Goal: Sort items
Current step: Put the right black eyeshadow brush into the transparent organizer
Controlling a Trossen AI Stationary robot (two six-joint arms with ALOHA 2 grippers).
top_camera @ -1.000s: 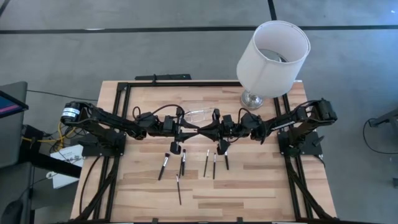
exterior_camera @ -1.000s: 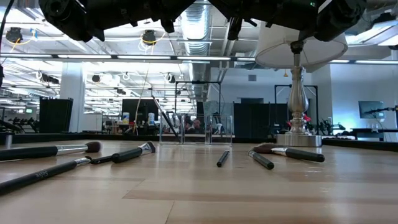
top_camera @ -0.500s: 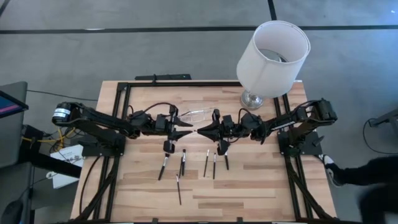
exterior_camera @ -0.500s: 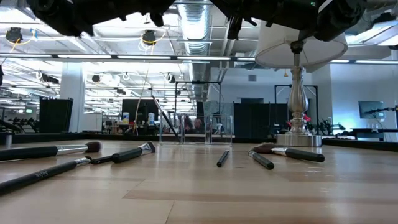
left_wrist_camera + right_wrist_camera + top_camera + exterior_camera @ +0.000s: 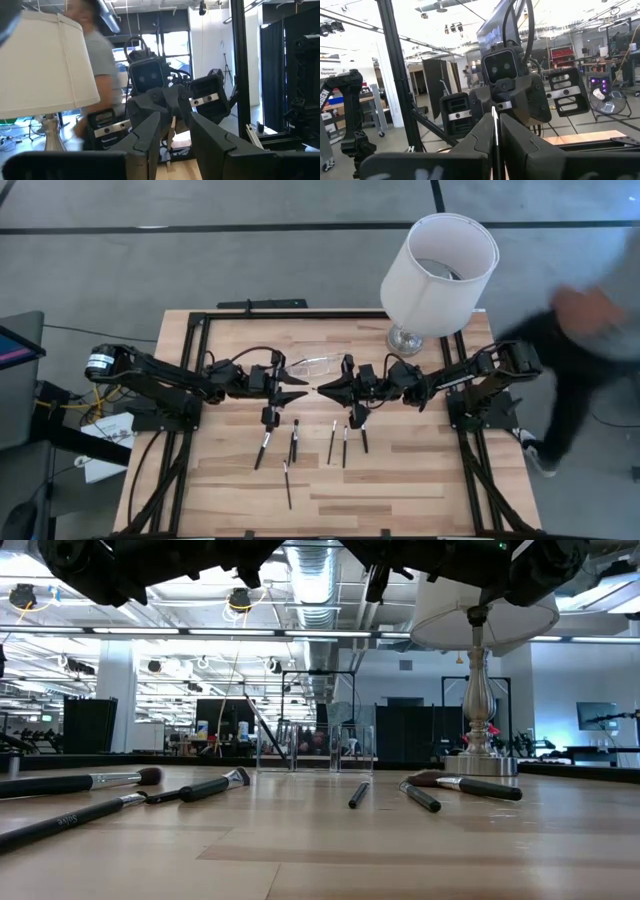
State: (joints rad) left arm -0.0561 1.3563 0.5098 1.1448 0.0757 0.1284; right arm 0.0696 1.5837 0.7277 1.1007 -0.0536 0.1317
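Brushes (image 5: 294, 442) lie loose on the desk (image 5: 400, 480), below both arms. My left end effector (image 5: 300, 393) hangs apart; the right end effector (image 5: 325, 390) looks pinched together, tip to tip well above them. I'd drop the left one straight down, fingers straddling one handle, clear of neighbours.
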